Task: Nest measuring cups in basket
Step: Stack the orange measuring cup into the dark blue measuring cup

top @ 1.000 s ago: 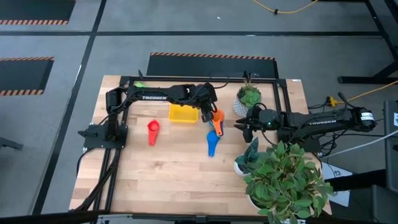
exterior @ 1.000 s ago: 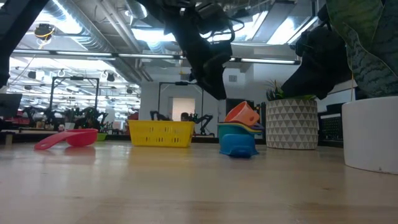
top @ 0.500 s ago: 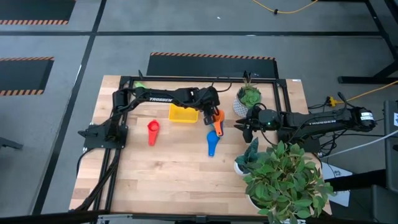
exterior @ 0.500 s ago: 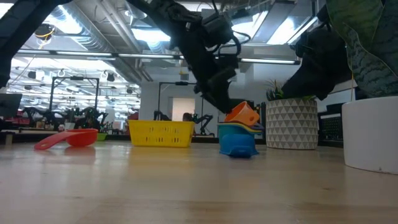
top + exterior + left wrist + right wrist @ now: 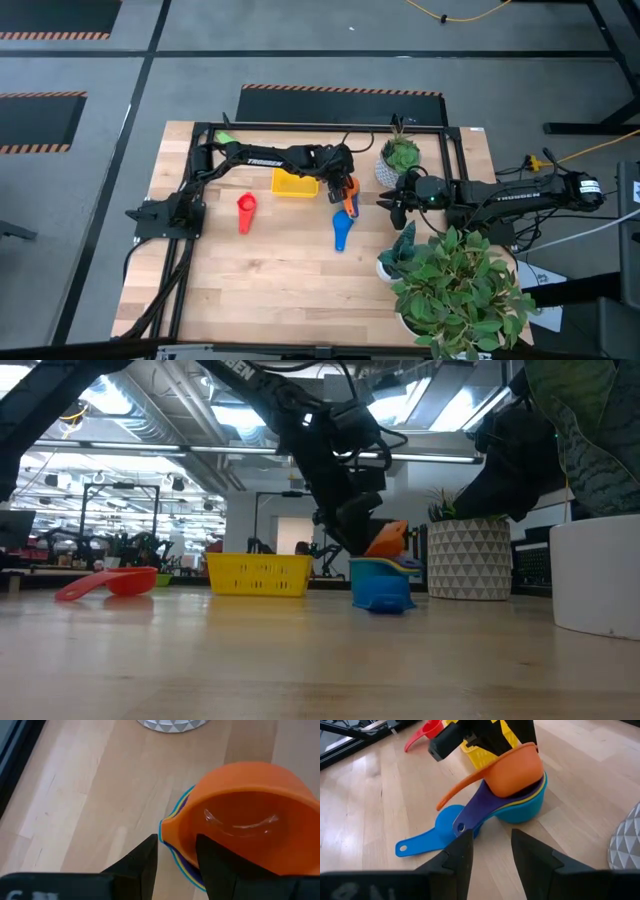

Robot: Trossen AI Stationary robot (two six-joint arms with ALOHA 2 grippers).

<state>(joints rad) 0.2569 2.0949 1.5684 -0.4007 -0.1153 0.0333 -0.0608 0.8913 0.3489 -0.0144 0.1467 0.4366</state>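
Measuring cups [image 5: 520, 795] stacked on table [image 5: 280, 280], not in basket [image 5: 294, 182].
Yellow basket sits just left of the stack; left gripper [image 5: 343, 188] is lowered onto the orange cup [image 5: 387, 540], fingers [image 5: 145, 865] slightly parted, one inside the tilted bowl, one outside its rim. Right gripper [image 5: 392, 204] is parked open nearby. Blue cup [image 5: 342, 232] and red cup [image 5: 246, 210] lie apart.

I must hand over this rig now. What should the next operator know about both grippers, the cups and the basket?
Left gripper: at the orange cup, fingers open astride its rim.
Right gripper: open, waiting beside the white patterned pot.
Cups: the orange one sits tilted on the nested stack on the table; a light blue cup lies beside it; the red cup lies apart.
Yellow basket: no cup visible in it.
Left: nest all cups and put them in the basket.
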